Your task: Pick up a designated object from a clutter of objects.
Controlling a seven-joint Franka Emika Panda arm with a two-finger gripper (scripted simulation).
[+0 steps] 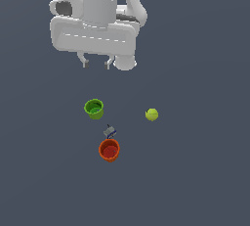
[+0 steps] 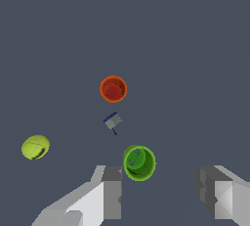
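Note:
The small bright green cup (image 1: 93, 108) stands upright on the dark floor; in the wrist view (image 2: 139, 162) it sits between and just ahead of my fingers. The orange-red cup (image 1: 109, 150) (image 2: 113, 88) stands upright further off. A tiny grey-blue item (image 1: 110, 131) (image 2: 113, 121) lies between the two cups. The yellow-green ball (image 1: 152, 114) (image 2: 35, 146) lies off to the exterior view's right. My gripper (image 1: 96, 64) (image 2: 158, 191) hangs well above the green cup, open and empty.
The floor is a plain dark grey surface. The white arm body (image 1: 97, 19) fills the upper part of the exterior view.

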